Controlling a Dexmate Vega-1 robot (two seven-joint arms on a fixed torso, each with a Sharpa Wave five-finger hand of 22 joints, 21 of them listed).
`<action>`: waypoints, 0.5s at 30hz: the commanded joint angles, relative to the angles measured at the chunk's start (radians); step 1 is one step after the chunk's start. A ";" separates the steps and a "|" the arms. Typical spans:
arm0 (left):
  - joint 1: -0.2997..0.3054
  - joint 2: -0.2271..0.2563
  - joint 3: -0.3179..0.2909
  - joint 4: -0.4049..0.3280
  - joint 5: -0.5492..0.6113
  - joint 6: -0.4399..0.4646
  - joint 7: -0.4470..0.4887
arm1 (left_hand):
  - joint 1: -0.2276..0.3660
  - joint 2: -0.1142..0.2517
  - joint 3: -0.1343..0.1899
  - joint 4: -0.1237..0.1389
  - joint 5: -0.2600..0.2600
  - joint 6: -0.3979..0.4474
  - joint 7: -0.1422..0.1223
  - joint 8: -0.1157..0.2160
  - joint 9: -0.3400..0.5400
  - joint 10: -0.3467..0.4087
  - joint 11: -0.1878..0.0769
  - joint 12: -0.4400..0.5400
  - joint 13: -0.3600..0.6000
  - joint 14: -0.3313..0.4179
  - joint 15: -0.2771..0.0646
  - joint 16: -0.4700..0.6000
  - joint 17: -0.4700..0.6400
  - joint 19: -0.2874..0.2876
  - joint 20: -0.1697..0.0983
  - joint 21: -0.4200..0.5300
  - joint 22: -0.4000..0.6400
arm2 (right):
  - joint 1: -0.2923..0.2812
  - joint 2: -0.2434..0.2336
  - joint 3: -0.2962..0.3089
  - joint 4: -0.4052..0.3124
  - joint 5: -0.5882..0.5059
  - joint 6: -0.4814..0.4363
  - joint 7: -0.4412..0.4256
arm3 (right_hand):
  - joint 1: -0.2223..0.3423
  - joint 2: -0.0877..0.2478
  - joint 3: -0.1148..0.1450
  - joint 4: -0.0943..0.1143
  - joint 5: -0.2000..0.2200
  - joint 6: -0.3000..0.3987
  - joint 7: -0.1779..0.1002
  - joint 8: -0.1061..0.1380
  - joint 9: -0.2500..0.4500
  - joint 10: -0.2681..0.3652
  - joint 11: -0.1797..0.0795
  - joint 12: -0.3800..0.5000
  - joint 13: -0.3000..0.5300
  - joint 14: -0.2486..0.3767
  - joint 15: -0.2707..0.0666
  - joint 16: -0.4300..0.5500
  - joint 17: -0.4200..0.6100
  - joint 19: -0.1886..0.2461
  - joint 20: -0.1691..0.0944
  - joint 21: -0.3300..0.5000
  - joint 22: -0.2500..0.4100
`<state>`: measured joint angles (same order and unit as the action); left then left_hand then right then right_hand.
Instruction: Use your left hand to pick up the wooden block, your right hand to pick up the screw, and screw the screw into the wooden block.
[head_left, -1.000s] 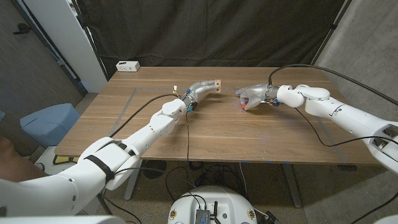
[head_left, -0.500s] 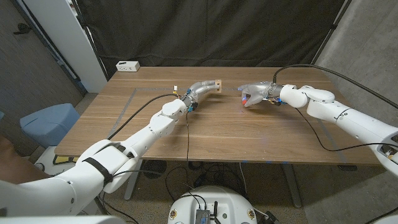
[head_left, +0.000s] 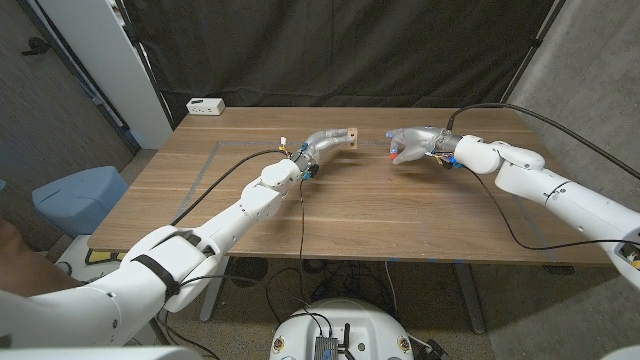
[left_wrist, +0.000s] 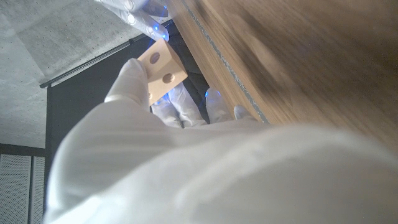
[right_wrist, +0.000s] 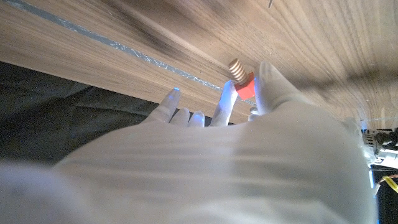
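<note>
Head view: my left hand (head_left: 322, 143) holds the wooden block (head_left: 346, 134) just above the far middle of the table (head_left: 400, 215), the block's end pointing toward my right side. My right hand (head_left: 412, 146) pinches the screw (head_left: 393, 154), whose red head shows under the fingers. Compared with one second ago, my right hand has risen off the table and moved farther back, roughly level with the block but apart from it; my left hand and the block have not shifted.

Left wrist view: the block (left_wrist: 160, 70) is gripped by its lower end, leaving two round holes exposed on the free face. I judge it light, rigid and easy to grip, so the present hold should stay clear of the holes.

Right wrist view: the screw (right_wrist: 240, 78) sits between my thumb and a finger (right_wrist: 268, 82), held at the red head with the threaded shaft protruding free. I judge it small, stiff and liable to slip or tilt; the pinch belongs on the head only.
</note>
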<state>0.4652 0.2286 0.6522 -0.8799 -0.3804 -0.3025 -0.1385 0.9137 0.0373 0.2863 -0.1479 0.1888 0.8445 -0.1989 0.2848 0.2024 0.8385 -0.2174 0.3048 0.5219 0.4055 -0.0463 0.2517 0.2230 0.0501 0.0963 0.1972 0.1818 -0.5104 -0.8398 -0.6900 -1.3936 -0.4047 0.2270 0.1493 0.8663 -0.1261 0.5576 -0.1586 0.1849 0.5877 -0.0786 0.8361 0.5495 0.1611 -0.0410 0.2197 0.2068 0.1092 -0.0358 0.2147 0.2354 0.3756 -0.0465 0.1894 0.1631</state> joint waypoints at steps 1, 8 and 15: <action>0.006 0.003 0.005 -0.015 0.017 -0.028 0.012 | 0.001 0.007 0.001 0.004 0.005 0.032 0.010 0.008 0.005 0.010 -0.002 0.000 0.003 0.009 -0.098 0.006 0.002 0.009 0.002 0.008 0.001 | -0.071 -0.004 0.070 -0.069 0.122 -0.065 -0.032 | -0.004 0.003 0.006 0.000 0.004 0.009 0.004 0.006 0.005 0.010 0.004 0.007 0.003 0.009 -0.045 0.004 0.002 0.007 -0.045 0.000 0.002; -0.004 -0.011 0.009 0.013 0.024 -0.064 0.005 | 0.000 0.007 0.000 0.005 0.004 0.032 0.012 0.008 0.005 0.011 -0.002 0.000 0.003 0.011 -0.099 0.006 0.002 0.011 0.000 0.009 0.001 | -0.109 0.000 0.111 -0.099 0.210 -0.095 -0.052 | -0.008 0.003 0.005 0.001 0.005 0.007 0.004 0.009 0.005 0.012 0.008 0.006 0.004 0.008 -0.044 0.003 0.002 0.006 -0.045 -0.001 0.002; -0.017 -0.039 0.011 0.070 0.024 -0.113 -0.007 | 0.001 0.006 -0.001 0.004 0.004 0.033 0.010 0.008 0.005 0.013 -0.002 0.000 0.004 0.010 -0.101 0.006 0.002 0.011 0.001 0.009 0.001 | -0.153 0.003 0.151 -0.138 0.290 -0.135 -0.083 | -0.013 0.004 0.005 0.003 0.006 0.007 0.009 0.012 0.006 0.014 0.012 0.005 0.004 0.006 -0.039 0.002 0.004 0.005 -0.045 -0.002 0.002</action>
<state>0.4638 0.2183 0.6590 -0.8689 -0.3615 -0.3564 -0.1325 0.9155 0.0346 0.2862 -0.1479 0.1886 0.8445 -0.1989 0.2849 0.2026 0.8427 -0.2217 0.3012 0.5215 0.4054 -0.0463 0.2517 0.2231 0.0540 0.1002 0.1972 0.1818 -0.6025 -0.8413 -0.5972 -1.4765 -0.2320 0.1468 0.1032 0.8594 -0.1192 0.5576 -0.1586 0.1849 0.5914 -0.0749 0.8435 0.5542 0.1680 -0.0339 0.2196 0.2068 0.1091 -0.0357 0.2147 0.2353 0.3755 -0.0465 0.1894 0.1632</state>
